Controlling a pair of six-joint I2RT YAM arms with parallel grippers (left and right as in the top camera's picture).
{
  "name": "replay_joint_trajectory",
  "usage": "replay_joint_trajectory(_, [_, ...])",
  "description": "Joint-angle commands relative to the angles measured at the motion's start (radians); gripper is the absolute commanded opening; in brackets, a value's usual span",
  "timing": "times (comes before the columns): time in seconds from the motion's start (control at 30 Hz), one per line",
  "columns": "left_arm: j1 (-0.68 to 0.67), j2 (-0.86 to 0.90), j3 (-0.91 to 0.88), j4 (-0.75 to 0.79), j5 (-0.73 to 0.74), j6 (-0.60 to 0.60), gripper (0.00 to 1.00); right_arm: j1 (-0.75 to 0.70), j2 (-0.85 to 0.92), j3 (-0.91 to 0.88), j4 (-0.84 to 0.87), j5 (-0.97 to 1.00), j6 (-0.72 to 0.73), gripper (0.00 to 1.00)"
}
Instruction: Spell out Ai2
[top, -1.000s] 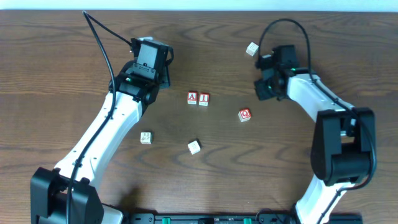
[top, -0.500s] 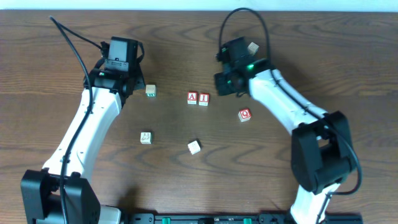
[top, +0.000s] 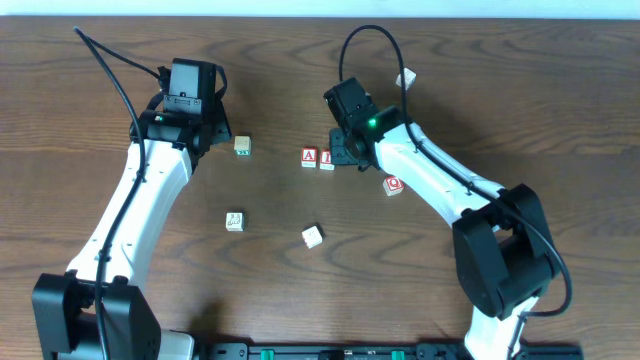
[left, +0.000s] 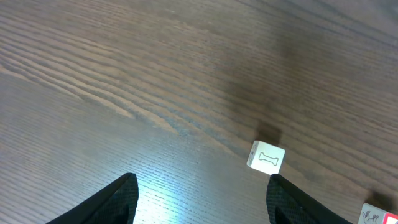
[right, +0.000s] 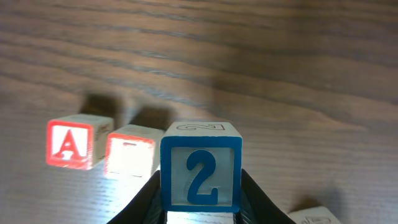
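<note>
The right claw is clamped on the 2 cube, with the blue numeral facing the wrist camera. Contact between this cube and the table cannot be determined. The A cube and the I cube sit side by side near the table centre, slightly toward the far edge. The 2 cube is just beside the I cube, on the side away from the A cube. The left claw is spread wide and holds nothing. It is toward the far edge, left of centre, with a pale cube lying near it.

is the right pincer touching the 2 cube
Touching. The right wrist view shows the 2 cube wedged between the fingers of the right pincer, with no gap on either side.
</note>
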Motion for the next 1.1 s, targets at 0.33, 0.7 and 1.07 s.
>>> replay_joint_trajectory(0.33, [0.007,-0.015,0.016,0.007,0.004,0.006,0.68,0.016,0.058,-0.024,0.020,0.020,0.064,0.01])
replay_joint_trajectory(0.7, [0.007,-0.015,0.016,0.008,0.004,0.006,0.68,0.023,0.084,-0.024,0.035,-0.017,0.049,0.01])
replay_joint_trajectory(1.07, [0.007,-0.015,0.016,0.010,0.004,0.006,0.68,0.023,0.084,-0.024,0.054,-0.038,0.049,0.01])
